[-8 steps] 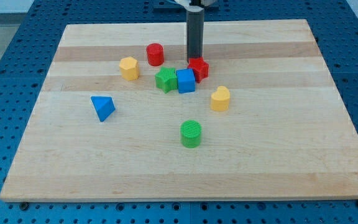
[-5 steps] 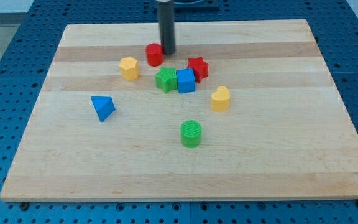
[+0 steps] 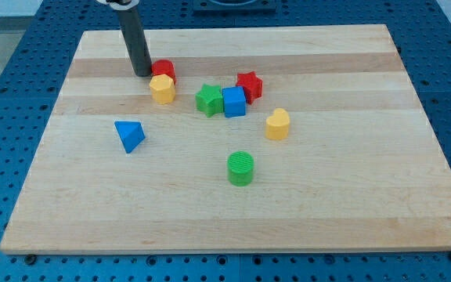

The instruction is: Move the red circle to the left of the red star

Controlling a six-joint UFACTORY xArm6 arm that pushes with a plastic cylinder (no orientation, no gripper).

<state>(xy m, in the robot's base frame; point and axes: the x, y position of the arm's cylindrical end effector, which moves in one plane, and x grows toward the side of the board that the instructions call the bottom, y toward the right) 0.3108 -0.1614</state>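
Dark rod, my tip down on light wooden board, upper left area; no jaws, holding nothing. Tip just left of red circle block, touching or nearly, can't tell. Red circle right above yellow hexagon-ish block, touching it. Red star block well to view's right of circle, against blue cube; green star-ish block touching cube's left side. Yellow heart-ish block lower right of cluster. Blue triangular block at left-centre, alone. Green cylinder near centre-bottom, apart from rest.
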